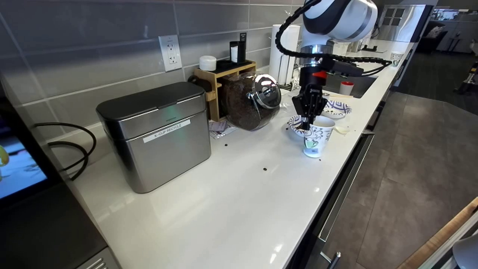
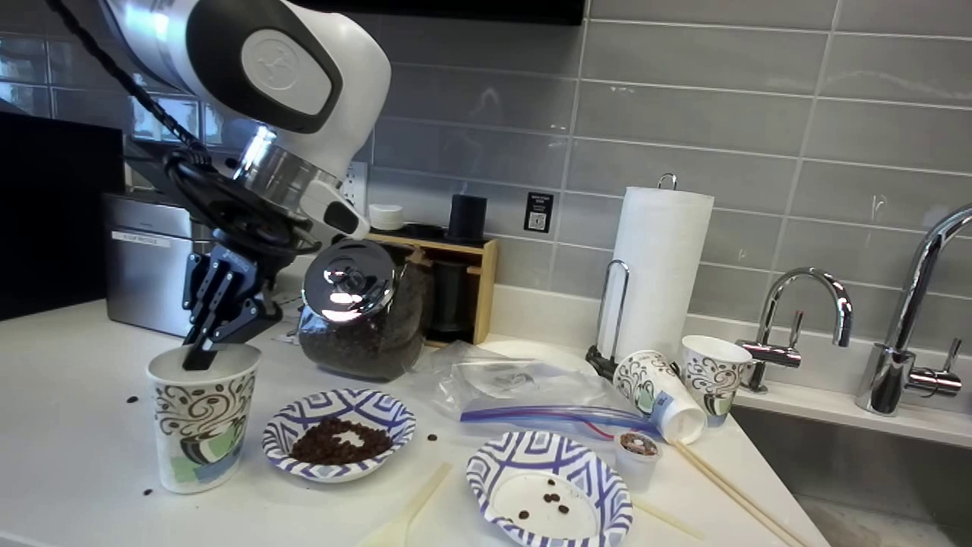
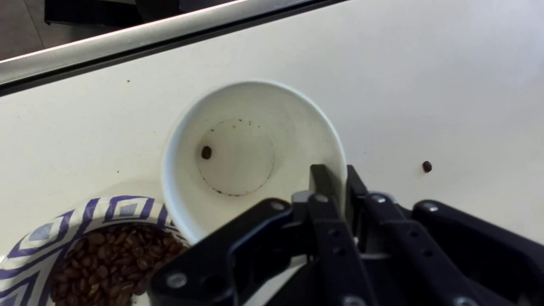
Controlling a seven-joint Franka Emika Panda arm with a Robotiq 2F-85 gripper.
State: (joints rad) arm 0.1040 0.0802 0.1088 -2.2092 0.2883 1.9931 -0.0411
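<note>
Countertop: long glossy white countertop (image 1: 224, 209), dotted with stray dark beans (image 1: 265, 169), carrying the white paper cup with brown swirls and a green-and-blue print (image 2: 205, 425) (one bean lies inside, on the cup's bottom).
Cup rim: black two-finger gripper (image 3: 342, 174) pinching the cup's wall, one finger inside and the other outside.
Tiles: grey glossy wall tiles (image 1: 101, 30) rise across the counter from the cup; large grey-brown floor tiles (image 1: 418, 164) lie below it on the drawer side.
Drawer side: the counter's front edge (image 3: 170, 52) runs close past the cup, with a long metal handle (image 1: 348, 186) beneath it.
Bean bowl: white paper bowl with a blue-purple pattern (image 2: 364, 404), filled with brown beans, just beside the cup; whether they touch, I cannot tell.
Wall side: big round glass jar with a chrome lid (image 2: 372, 357), between cup and wall.
Bin side: a long stretch for moving reaches from the cup to a brushed-steel bin with a black lid (image 1: 168, 145), well apart from it.
Sink side: a second patterned bowl (image 2: 531, 450), a clear plastic bag (image 2: 486, 380), a white paper-towel roll (image 2: 661, 258) and a grey sink (image 2: 873, 456) lie past the cup, narrow gaps separating bowls and bag.
</note>
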